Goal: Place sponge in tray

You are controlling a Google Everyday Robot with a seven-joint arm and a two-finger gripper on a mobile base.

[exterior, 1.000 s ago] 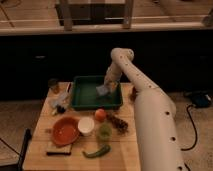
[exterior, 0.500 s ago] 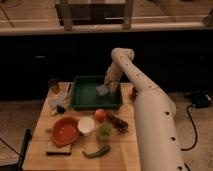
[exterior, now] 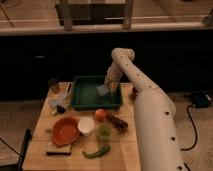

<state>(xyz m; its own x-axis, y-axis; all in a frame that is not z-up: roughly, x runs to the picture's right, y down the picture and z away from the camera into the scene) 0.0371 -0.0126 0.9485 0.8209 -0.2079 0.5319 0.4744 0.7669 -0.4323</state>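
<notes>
The gripper (exterior: 107,88) hangs inside the tray (exterior: 80,102), over its right end, at the tip of the white arm (exterior: 150,115) that reaches in from the near right. Whether its fingers are parted or closed I cannot tell. The sponge (exterior: 103,90), a pale blue-grey pad, sits right at the gripper tip, low over the tray floor near the right wall; whether it is gripped or resting on the floor I cannot tell.

The dark green tray lies along the far edge of the wooden tabletop (exterior: 127,150). Just in front of its near rim, about mid-table, sits an orange fruit (exterior: 100,114), with a dark brownish cluster (exterior: 119,123) to its right. Nearer still are a white cup (exterior: 85,125) and a green round item (exterior: 104,131). An orange bowl (exterior: 65,131) stands toward the left edge, a dark block (exterior: 58,148) near the front left corner, and a green pepper (exterior: 97,151) by the front edge. A small glass (exterior: 53,85) stands at the far left corner
</notes>
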